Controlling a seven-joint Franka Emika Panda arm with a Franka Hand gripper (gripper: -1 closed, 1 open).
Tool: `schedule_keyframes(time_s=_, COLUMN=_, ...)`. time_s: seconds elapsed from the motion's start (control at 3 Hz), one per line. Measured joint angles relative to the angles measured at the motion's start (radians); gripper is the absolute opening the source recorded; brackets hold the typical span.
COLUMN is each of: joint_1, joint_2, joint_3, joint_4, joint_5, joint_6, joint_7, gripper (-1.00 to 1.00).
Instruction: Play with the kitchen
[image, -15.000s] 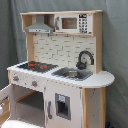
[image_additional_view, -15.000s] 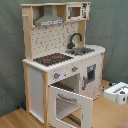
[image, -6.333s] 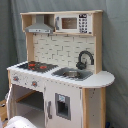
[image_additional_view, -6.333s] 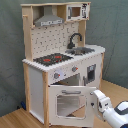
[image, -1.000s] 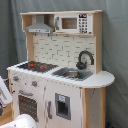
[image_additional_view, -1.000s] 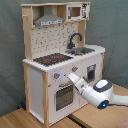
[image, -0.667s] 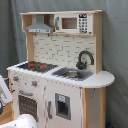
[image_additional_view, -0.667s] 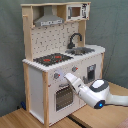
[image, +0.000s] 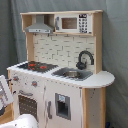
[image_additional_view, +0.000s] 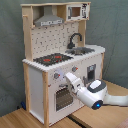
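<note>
The kitchen (image: 60, 75) (image_additional_view: 60, 60) is a tall white and light-wood toy, seen in both exterior views. It has a black-red hob (image: 35, 65) (image_additional_view: 52, 59), a grey sink (image: 72, 74) (image_additional_view: 82, 50), a black tap (image: 85, 57) (image_additional_view: 75, 39) and a grey hood (image: 40, 27) (image_additional_view: 49, 21). Its windowed oven door (image_additional_view: 62, 97) (image: 27, 104) stands closed. In the second exterior view my gripper (image_additional_view: 68, 78) reaches in from the right, right at the knob panel just above the oven door. In the first exterior view only white arm parts (image: 5, 92) show at the left edge.
A dark grey curtain (image_additional_view: 12, 50) hangs behind the kitchen. It stands on a light wooden surface (image_additional_view: 25, 120). A second front door with a small window (image: 62, 106) sits under the sink. My arm's white body (image_additional_view: 100, 95) fills the space in front at the second exterior view's right.
The oven door, open 15 s ago and half open 6 s ago, is now closed. Over the last second the gripper crept slightly leftward along the knob panel.
</note>
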Motion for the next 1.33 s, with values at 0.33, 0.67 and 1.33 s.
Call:
schedule_keyframes(time_s=0.33, joint_1=-0.06, joint_2=0.0, joint_3=-0.019, joint_4=0.037, joint_5=0.0, joint_6=0.058, joint_7=0.045, gripper=1.0)
schedule_keyframes(time_s=0.67, joint_1=-0.128, joint_2=0.0, joint_3=-0.034, joint_4=0.11, joint_5=-0.002, joint_6=0.08, joint_7=0.041, gripper=1.0)
schedule_keyframes(time_s=1.33, joint_1=-0.194, joint_2=0.008, joint_3=-0.052, joint_4=0.133, joint_5=-0.04, joint_6=0.215, joint_7=-0.054, gripper=1.0)
